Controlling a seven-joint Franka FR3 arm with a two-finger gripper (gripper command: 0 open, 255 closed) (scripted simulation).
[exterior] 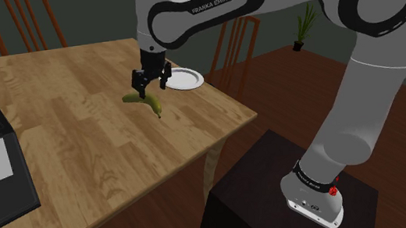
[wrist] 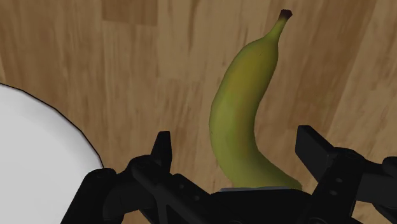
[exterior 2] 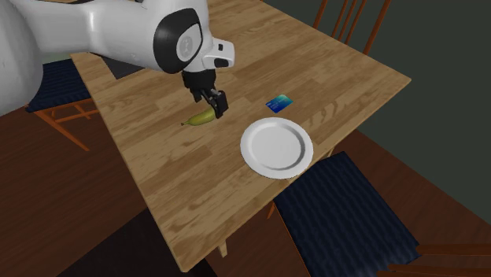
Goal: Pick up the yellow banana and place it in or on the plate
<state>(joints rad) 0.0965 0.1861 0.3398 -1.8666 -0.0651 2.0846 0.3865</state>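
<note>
Wrist view: banana (wrist: 245, 102) lies on table (wrist: 127, 70), beside the plate (wrist: 32, 149).

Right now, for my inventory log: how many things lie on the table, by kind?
Banana: 1
Plate: 1
Blue card: 1
Laptop: 1
Total: 4
</note>
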